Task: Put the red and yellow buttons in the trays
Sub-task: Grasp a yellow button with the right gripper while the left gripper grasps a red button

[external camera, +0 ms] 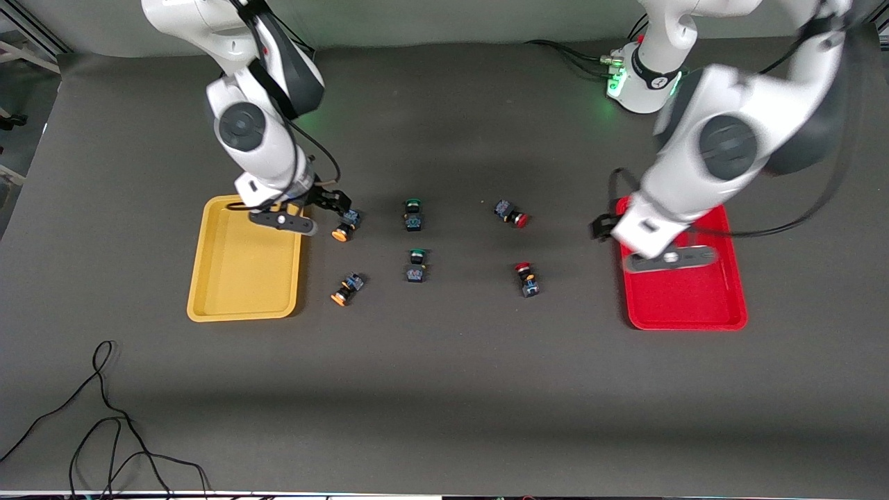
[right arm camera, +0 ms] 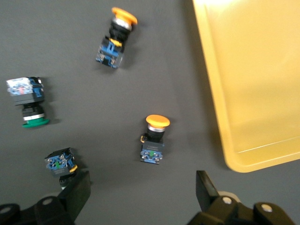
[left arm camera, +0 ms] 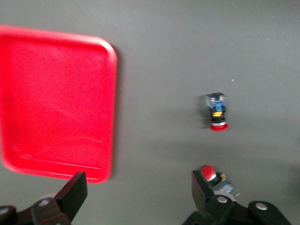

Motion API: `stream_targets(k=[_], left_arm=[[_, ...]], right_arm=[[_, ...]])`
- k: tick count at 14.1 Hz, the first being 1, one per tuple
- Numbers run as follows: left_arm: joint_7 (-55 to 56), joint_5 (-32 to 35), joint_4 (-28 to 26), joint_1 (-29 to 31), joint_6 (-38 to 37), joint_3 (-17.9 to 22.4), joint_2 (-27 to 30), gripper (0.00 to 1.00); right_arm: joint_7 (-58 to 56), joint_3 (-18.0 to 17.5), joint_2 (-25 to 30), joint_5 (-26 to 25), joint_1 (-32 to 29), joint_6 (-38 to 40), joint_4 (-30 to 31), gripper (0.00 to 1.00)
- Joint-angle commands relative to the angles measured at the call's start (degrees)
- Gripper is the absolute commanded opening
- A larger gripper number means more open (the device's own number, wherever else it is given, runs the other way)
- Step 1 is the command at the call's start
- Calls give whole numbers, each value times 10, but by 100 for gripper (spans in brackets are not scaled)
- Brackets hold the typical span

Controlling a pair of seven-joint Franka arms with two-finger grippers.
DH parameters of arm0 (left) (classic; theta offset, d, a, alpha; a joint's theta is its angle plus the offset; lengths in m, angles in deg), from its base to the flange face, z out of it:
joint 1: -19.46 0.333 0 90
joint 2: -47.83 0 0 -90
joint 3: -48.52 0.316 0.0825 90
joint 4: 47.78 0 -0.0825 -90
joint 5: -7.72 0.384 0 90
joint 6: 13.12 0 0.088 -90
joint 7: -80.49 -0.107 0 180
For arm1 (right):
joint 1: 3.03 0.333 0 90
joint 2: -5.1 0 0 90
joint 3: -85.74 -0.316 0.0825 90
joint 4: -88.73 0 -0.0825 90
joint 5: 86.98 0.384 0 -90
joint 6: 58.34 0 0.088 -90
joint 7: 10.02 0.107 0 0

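Two yellow-capped buttons lie beside the yellow tray (external camera: 243, 260): one (external camera: 345, 226) farther from the front camera, one (external camera: 346, 289) nearer. Two red-capped buttons (external camera: 512, 213) (external camera: 526, 279) lie toward the red tray (external camera: 684, 292). My right gripper (external camera: 326, 200) is open and empty over the table by the farther yellow button (right arm camera: 153, 138), beside the yellow tray's corner (right arm camera: 253, 79). My left gripper (external camera: 603, 226) is open and empty by the red tray's edge (left arm camera: 56, 103). One red button (left arm camera: 211, 174) lies by a fingertip, the other (left arm camera: 216, 111) farther off.
Two green-capped buttons (external camera: 413, 214) (external camera: 416, 265) lie in the middle of the table between the yellow and red ones. Both of them show in the right wrist view (right arm camera: 27, 101). A black cable (external camera: 104, 417) lies near the table's front edge at the right arm's end.
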Motion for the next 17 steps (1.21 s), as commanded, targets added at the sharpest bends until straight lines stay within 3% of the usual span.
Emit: stream_targets(k=[1, 3, 5, 7, 10, 12, 15, 17], left_arm=[[117, -1, -74, -16, 50, -29, -11, 99], [198, -39, -117, -28, 107, -34, -28, 99], [225, -139, -124, -31, 129, -36, -57, 99], [231, -218, -128, -33, 139, -36, -76, 99], [331, -223, -181, -89, 265, -36, -91, 99], [346, -221, -181, -111, 292, -36, -120, 98], [341, -219, -187, -130, 294, -36, -133, 95], [339, -208, -201, -133, 321, -37, -137, 76]], right_arm=[[66, 0, -40, -4, 11, -64, 20, 100], [66, 0, -56, -5, 11, -119, 56, 100], [65, 0, -81, -6, 11, -198, 93, 100], [66, 0, -109, -13, 11, -225, 95, 100], [72, 3, -151, -13, 10, -267, 95, 100], [74, 6, -161, -13, 9, -278, 95, 97], [74, 6, -159, -13, 9, -282, 95, 83], [73, 6, -155, -13, 9, -283, 95, 67]])
